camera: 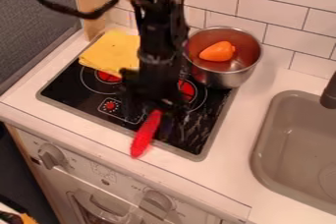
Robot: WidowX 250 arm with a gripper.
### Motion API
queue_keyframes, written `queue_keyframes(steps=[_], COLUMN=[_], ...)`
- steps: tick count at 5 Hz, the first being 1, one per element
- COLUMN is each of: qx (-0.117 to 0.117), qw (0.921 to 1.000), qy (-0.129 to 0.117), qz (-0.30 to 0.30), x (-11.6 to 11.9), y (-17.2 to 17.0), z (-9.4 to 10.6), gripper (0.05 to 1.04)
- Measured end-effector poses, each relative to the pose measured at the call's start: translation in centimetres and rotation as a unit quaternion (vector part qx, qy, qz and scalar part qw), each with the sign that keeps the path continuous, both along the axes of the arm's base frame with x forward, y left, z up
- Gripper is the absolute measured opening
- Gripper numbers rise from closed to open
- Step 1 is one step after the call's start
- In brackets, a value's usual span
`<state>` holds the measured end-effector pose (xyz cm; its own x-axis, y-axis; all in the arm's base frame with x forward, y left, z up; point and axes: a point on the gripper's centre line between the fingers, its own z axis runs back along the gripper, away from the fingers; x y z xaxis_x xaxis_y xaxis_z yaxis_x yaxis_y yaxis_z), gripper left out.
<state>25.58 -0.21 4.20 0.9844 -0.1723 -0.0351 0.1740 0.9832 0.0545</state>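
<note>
Jutting out just below the tool [152,113] is a red object [145,137].

So there's a yellow cloth [108,53] lying on the back left corner of the black stovetop [70,84], which has red burner marks [188,89] on it. Shiny metal pot [226,76] at the back right, with an orange pepper-looking thing [215,52] inside. White counter [269,81] all around, gray sink [266,137] over on the right, plus a bit of dark faucet [330,95]. White tiles [263,14] behind. Down front there's a white panel [101,170] with 2 chunky knobs [51,156], pretty neat.
</note>
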Motion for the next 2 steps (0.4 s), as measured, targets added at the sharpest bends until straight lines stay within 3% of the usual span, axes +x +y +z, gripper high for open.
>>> queue_keyframes(steps=[1,2], qx=[0.016,0.006], qw=[0.9976,0.9971], qy=[-0.064,-0.074], qz=[-0.019,-0.020], x=[0.10,0.03], y=[-0.66,-0.98], z=[2.69,2.84], gripper=[1.001,1.001])
